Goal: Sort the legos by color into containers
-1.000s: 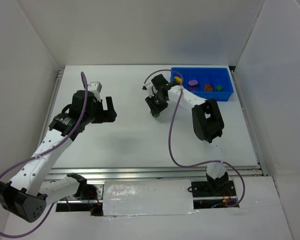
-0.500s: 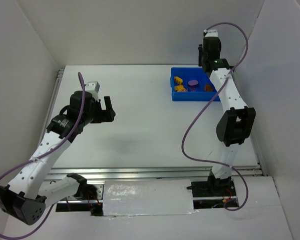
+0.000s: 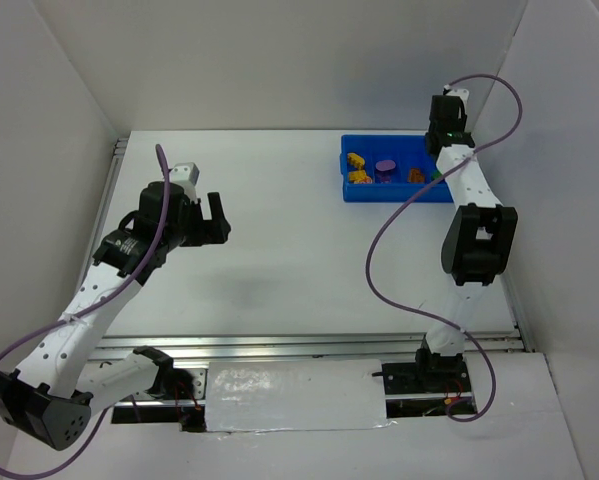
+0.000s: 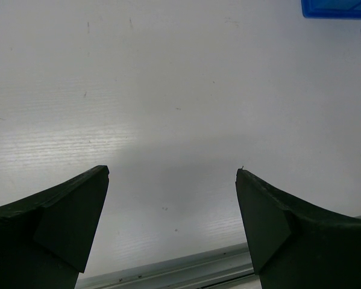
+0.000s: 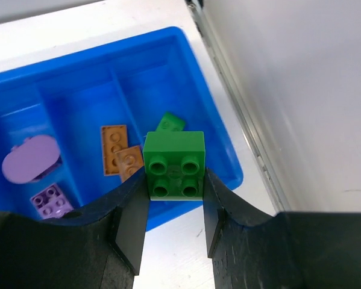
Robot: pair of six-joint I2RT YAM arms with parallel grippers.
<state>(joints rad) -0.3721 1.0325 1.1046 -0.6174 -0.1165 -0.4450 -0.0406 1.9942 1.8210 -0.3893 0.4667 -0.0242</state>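
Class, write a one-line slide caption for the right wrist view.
Right pincer grips a green square brick over the blue tray holding orange bricks and purple pieces.

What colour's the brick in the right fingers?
Green. The brick shows best in right wrist view.

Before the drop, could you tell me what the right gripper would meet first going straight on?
Probably the blue tray, near the compartment with a small green piece; the right gripper holds a green brick. Depth unclear.

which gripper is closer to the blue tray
Right. The right gripper hangs above the blue tray's right end, clamping a green brick; the left gripper is open, well away on the table's left side.
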